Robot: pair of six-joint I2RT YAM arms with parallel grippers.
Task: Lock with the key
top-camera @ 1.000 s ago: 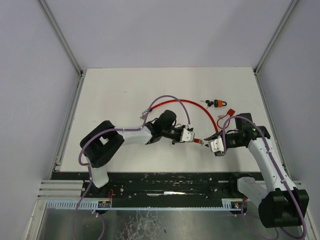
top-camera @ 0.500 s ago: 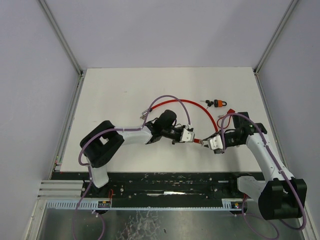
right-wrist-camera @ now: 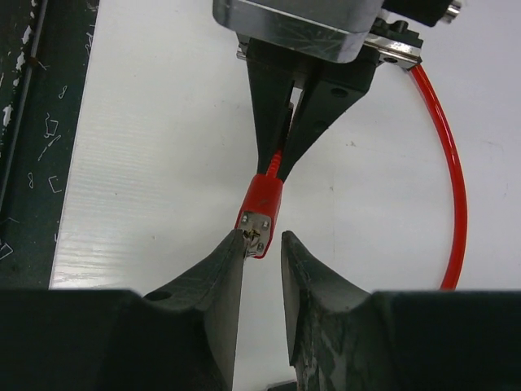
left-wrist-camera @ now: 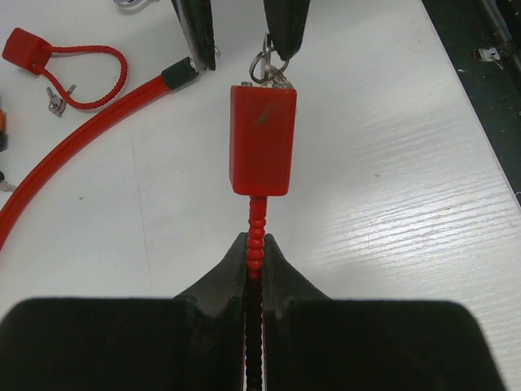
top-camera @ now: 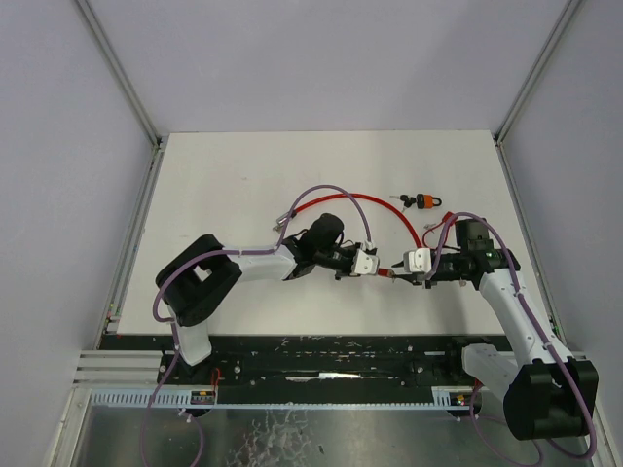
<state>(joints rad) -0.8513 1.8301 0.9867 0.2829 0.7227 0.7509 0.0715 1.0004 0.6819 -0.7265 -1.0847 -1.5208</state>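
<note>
The left claw (left-wrist-camera: 256,246) is pinching the thin bumpy stem of the red lock (left-wrist-camera: 262,138), near the middle of the white table (top-camera: 234,185). The right claw (right-wrist-camera: 262,238) is spread a little around the small key (right-wrist-camera: 255,231) at the lock's end.

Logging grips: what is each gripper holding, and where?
The left gripper pinches the ribbed cable just below the red lock; the right gripper straddles the key, grip unclear.
</note>
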